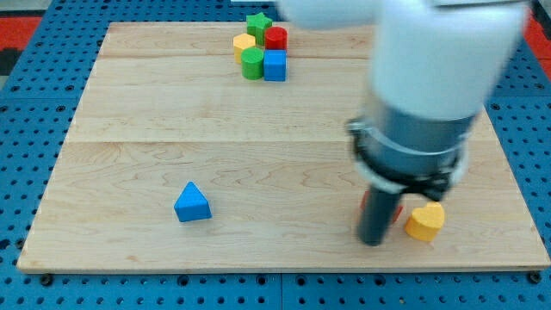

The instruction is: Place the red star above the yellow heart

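Camera view: tip [372, 241] hides most of the red block [397, 209] beside yellow heart [425, 221]; there are no jaws.

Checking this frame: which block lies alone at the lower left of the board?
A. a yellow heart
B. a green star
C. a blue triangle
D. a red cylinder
C: the blue triangle sits by itself at the view's lower left, while the green star and red cylinder are in the cluster at the view's top, and the yellow heart lies at the lower right beside my tip.
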{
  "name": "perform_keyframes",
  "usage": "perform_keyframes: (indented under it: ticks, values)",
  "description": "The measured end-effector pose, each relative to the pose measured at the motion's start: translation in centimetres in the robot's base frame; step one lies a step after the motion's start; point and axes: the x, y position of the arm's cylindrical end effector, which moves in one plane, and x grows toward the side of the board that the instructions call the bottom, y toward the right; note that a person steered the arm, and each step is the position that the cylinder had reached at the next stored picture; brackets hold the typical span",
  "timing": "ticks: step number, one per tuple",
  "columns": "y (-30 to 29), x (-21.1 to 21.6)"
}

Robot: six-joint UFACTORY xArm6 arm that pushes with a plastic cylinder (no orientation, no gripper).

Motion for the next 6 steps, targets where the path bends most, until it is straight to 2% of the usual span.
perform_keyframes:
  ticks: [1, 2, 3, 4, 5, 6]
  values:
    - [3.0, -0.3]
    - [-4.2, -0.3]
    - [-4.5, -1.7]
    - [-0.6, -3.7]
    - [2.7, -3.7]
    - [2.7, -4.0]
